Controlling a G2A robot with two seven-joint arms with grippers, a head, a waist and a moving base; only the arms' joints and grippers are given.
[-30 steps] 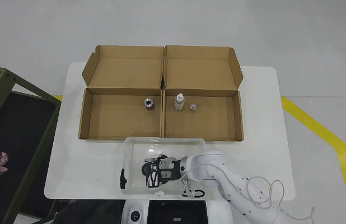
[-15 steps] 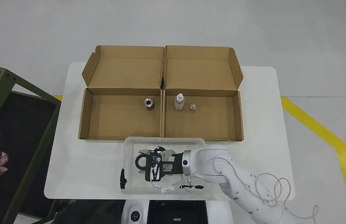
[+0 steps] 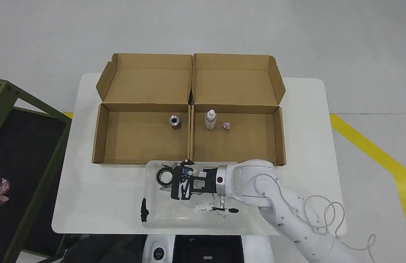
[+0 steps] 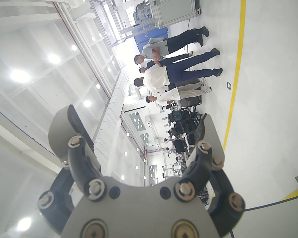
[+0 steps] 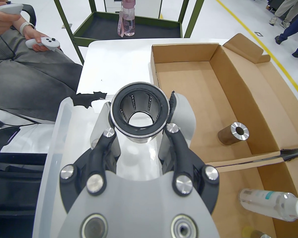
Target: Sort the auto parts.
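Slippage could be caused by those smooth round sides, since the linear bearing (image 5: 139, 112) is only pinched by the fingers (image 5: 183, 115) of the right gripper (image 5: 139, 118) above the clear bin (image 5: 55, 130), just beside the cardboard box (image 5: 188, 87), and could get dropped if jolted; fingers (image 4: 60, 125) of the left gripper (image 4: 135, 121) are spread apart.

The right hand (image 3: 175, 181) grips a ring-shaped bearing (image 3: 164, 176) over the clear bin (image 3: 219, 164), near two open cardboard boxes (image 3: 134, 144) on the white counter (image 3: 301, 131).
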